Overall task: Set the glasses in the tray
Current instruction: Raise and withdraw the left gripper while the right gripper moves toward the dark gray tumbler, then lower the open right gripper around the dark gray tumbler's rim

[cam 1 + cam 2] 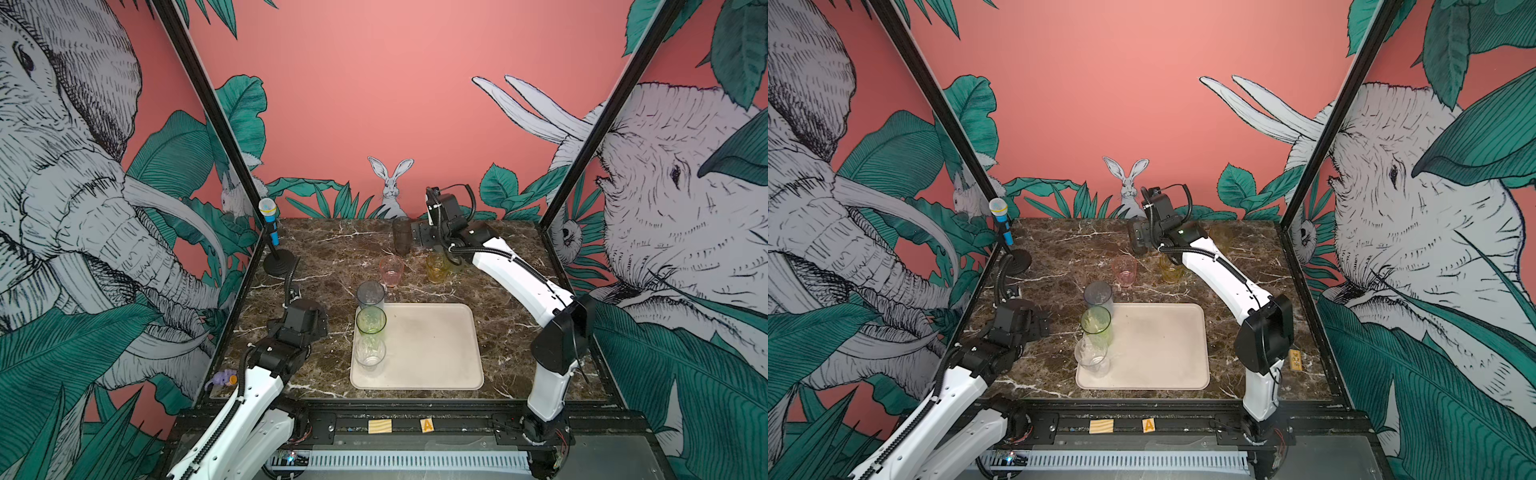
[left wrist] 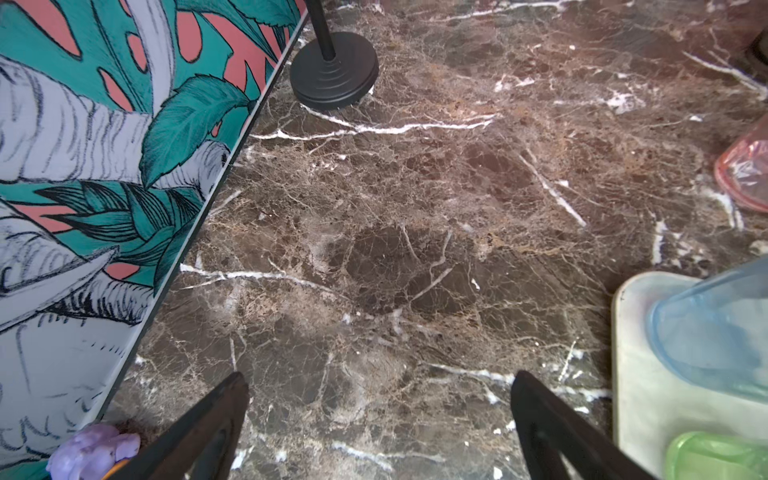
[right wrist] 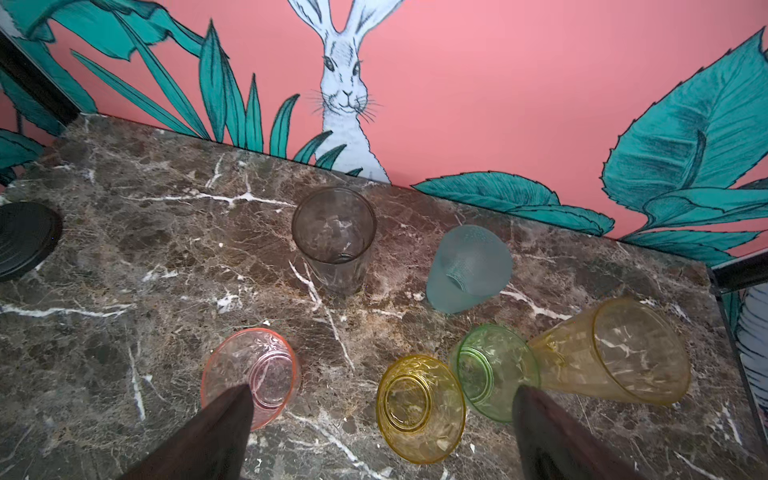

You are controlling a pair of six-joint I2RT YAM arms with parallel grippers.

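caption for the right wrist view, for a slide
Open right gripper above six glasses on marble: smoky, teal, pink, yellow, green, amber.

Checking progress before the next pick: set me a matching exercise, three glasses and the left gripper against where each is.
1 tall green glass
2 pink glass
3 smoky dark glass
4 left gripper

A near the back wall
B open, above the marble tabletop left of the tray
C on the tray
D on the marble tabletop just beyond the tray

Pairs: 1-C, 2-D, 3-A, 4-B
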